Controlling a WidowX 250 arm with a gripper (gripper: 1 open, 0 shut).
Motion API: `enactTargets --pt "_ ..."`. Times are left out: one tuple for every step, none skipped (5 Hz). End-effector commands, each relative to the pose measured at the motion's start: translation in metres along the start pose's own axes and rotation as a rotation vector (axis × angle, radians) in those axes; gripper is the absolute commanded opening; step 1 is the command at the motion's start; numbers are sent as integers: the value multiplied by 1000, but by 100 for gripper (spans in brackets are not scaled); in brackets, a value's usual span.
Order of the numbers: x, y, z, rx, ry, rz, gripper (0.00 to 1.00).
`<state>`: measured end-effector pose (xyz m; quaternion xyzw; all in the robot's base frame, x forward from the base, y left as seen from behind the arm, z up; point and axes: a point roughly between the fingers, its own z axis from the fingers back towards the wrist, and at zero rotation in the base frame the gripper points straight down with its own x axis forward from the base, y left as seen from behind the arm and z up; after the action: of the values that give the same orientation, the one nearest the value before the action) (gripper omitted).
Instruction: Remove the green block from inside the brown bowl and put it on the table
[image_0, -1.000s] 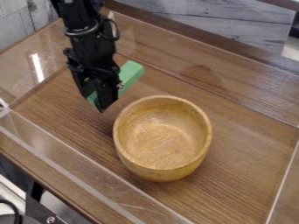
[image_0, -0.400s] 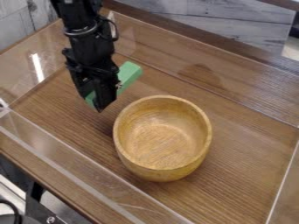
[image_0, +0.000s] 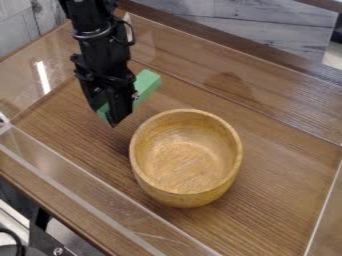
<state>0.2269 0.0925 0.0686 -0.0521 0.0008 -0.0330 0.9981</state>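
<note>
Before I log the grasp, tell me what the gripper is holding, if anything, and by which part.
The gripper holds the green block about its middle, with green showing on both sides of the fingers.

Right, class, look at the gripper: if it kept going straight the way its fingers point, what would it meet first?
Most likely the table, just under the gripper; the green block is already at its fingers. How much gap remains is hard to judge from this one view.
</note>
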Motion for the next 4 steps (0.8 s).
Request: enactTargets --pt "8 7 13 30 -41 2 0" --pt "8 6 13 30 -36 3 0" --pt "11 7 10 28 -31 5 0" --pt "14 8 8 26 -26 8 0"
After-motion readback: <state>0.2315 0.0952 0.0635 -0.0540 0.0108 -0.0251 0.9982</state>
